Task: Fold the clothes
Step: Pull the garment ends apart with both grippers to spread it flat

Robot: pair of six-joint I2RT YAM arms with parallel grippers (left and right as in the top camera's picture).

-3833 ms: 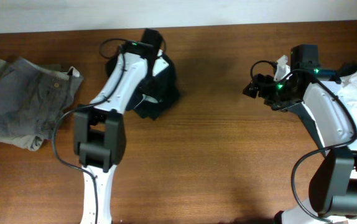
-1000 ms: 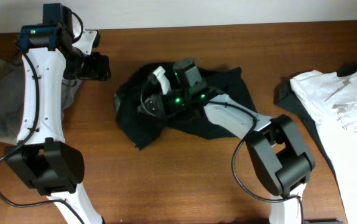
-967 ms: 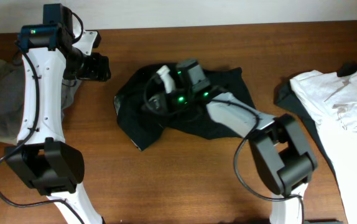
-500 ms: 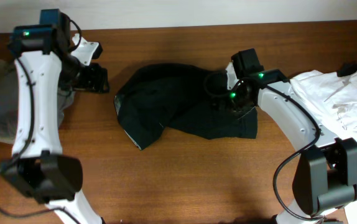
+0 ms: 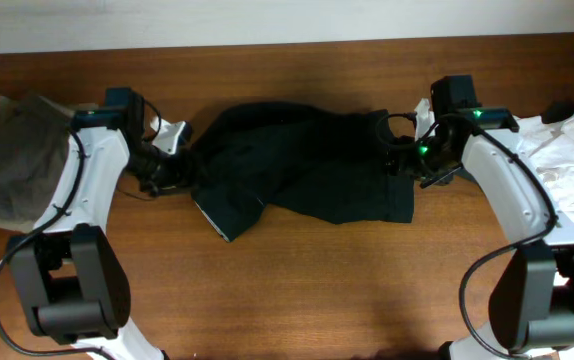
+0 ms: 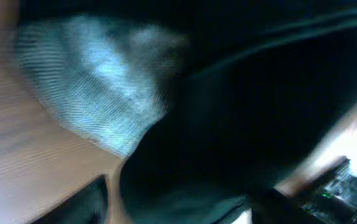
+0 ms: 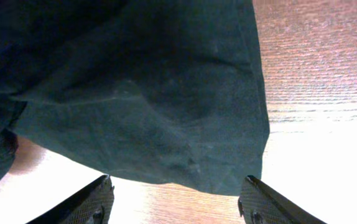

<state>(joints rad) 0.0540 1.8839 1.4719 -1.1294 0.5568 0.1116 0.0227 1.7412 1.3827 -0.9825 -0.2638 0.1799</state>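
Now, brown wood table [image 5: 297, 290] under everything. Black shorts [image 5: 297, 165] lie in middle, slightly toward 12 o'clock, rumpled, one corner poking toward 7 o'clock. White shirt [image 5: 567, 160] bunched at 3 o'clock edge of table. Grey-khaki shorts [image 5: 17, 160] in flat pile at 9 o'clock edge. Left gripper [image 5: 172, 170] at 9 o'clock end of black shorts, right against cloth; its wrist view blurry and full of dark cloth, cannot tell if fingers wide or narrow. Right gripper [image 7: 177, 186] at 3 o'clock end of black shorts, fingers wide apart, nothing between them, cloth edge just ahead.
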